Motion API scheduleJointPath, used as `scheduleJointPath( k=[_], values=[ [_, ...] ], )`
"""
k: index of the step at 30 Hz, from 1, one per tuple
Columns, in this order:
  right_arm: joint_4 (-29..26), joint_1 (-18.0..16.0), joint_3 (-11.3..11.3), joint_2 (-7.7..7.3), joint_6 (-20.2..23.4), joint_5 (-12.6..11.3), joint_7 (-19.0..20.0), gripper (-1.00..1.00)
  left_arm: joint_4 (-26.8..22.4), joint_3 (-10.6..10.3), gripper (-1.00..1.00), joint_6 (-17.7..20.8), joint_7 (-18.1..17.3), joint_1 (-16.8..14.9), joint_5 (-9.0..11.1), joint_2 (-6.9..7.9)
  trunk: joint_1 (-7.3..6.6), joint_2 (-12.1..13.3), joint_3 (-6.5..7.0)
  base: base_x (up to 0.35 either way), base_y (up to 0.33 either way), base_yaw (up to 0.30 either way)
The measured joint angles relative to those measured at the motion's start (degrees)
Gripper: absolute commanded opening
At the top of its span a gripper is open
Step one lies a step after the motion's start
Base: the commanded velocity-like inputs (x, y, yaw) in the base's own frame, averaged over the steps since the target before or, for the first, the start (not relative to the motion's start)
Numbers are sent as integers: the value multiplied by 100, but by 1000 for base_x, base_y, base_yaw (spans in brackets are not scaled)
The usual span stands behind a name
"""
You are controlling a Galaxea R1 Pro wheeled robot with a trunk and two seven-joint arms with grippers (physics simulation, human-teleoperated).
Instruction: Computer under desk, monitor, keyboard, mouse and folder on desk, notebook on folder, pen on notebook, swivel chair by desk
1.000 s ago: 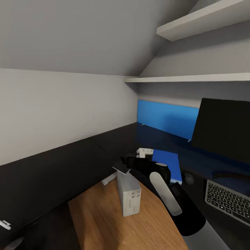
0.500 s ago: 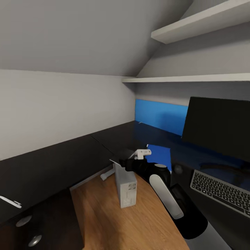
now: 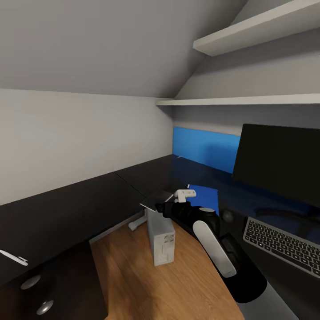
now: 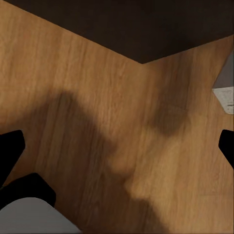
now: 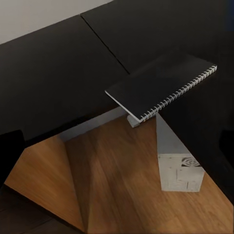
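The dark notebook (image 3: 156, 198) with its spiral binding (image 5: 181, 93) lies flat at the black desk's (image 3: 80, 209) inner corner, one corner jutting past the edge above the grey-white computer (image 3: 161, 242) on the floor. My right gripper (image 3: 163, 207) hovers just in front of the notebook, open and holding nothing. My left gripper (image 4: 117, 146) hangs open over bare floor, the computer (image 4: 225, 87) at its side. On the desk lie the blue folder (image 3: 202, 195), the mouse (image 3: 227, 216) and the keyboard (image 3: 282, 246), with the monitor (image 3: 280, 162) standing behind them. The white pen (image 3: 13, 258) rests far left.
A blue back panel (image 3: 204, 149) closes the desk's far side, and white wall shelves (image 3: 249, 100) hang above it. A white desk leg (image 3: 138, 222) stands by the computer. Dark drawer fronts with round knobs (image 3: 44, 306) sit lower left. Wood floor (image 3: 133, 284) lies between the desk's wings.
The whole view shifted as the head moved a second ago. Since half a second ago my right arm has edged slightly to the right; the notebook stays at the desk's corner.
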Motion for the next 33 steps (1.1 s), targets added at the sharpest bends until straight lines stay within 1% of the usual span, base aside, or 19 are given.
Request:
scheduleJointPath(
  k=[3,19,20,24,33],
  values=[
    [0,0,0,0,0,0,0,100,0,0,100,0,0,97,0,76,0,0,0,0,0,0],
    [-1,0,1,2,-1,0,2,100,4,-1,100,1,2,122,-3,77,0,0,0,0,0,-4],
    [1,10,1,0,1,1,11,100,-13,29,100,0,5,90,-3,76,0,0,0,0,0,-99],
    [4,40,0,-34,8,-3,31,100,-60,113,100,-2,12,-22,-4,71,0,0,3,0,0,-187],
    [4,60,-2,-53,14,-3,46,100,-90,150,100,0,14,-116,-6,55,0,0,24,0,0,-276]
  ],
)
